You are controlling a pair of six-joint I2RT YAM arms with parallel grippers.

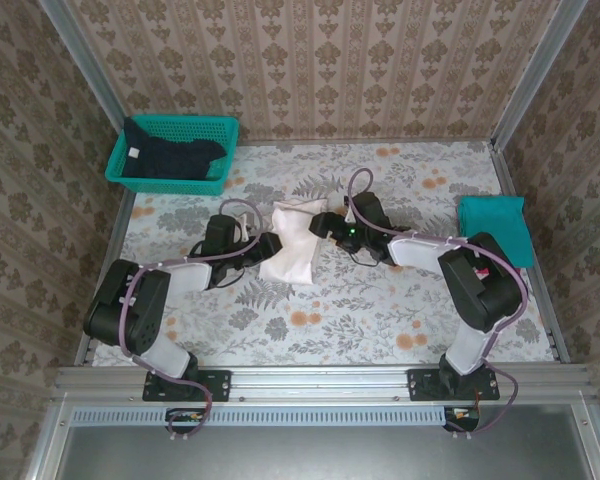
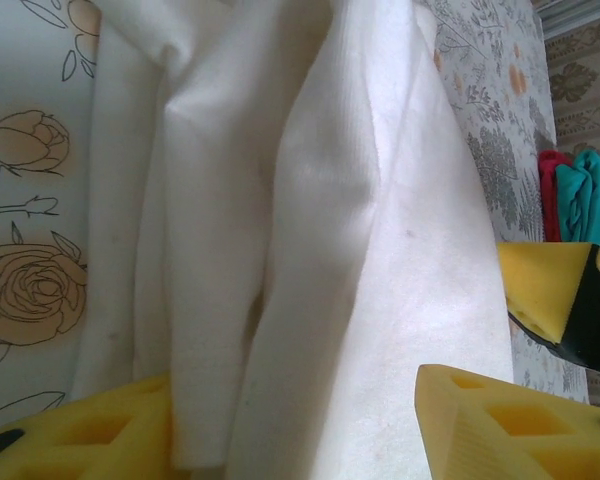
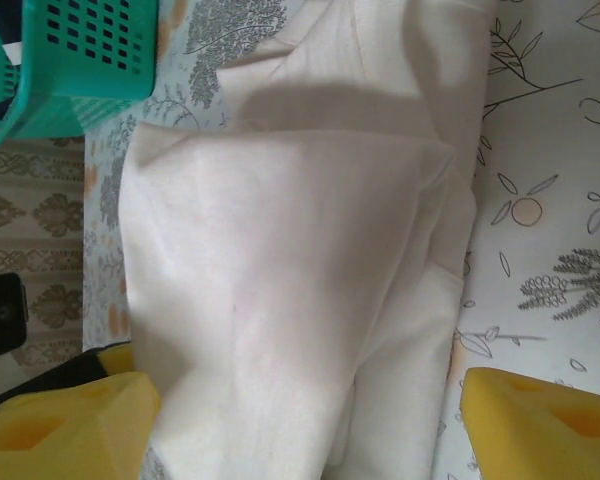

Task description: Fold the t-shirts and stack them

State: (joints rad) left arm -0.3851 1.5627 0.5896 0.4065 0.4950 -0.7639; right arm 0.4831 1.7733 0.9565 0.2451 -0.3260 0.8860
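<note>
Arms flank the cream-white shirt [image 1: 288,245], folded in the middle of the tabletop [image 1: 380,310], its long axis running far to near; left tool [image 1: 264,247] at its left edge, right tool [image 1: 318,222] at its far-right corner, both spread wide astride the cloth, about equally near.

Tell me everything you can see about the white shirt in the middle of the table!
The cream-white cloth t-shirt lies folded into a narrow, puffy bundle on the flowery tablecloth, mid-table. It looks soft and creased, with layered folds; no print shows. The left gripper and right gripper sit at its opposite sides, each with yellow fingers spread open, straddling the cloth.
</note>
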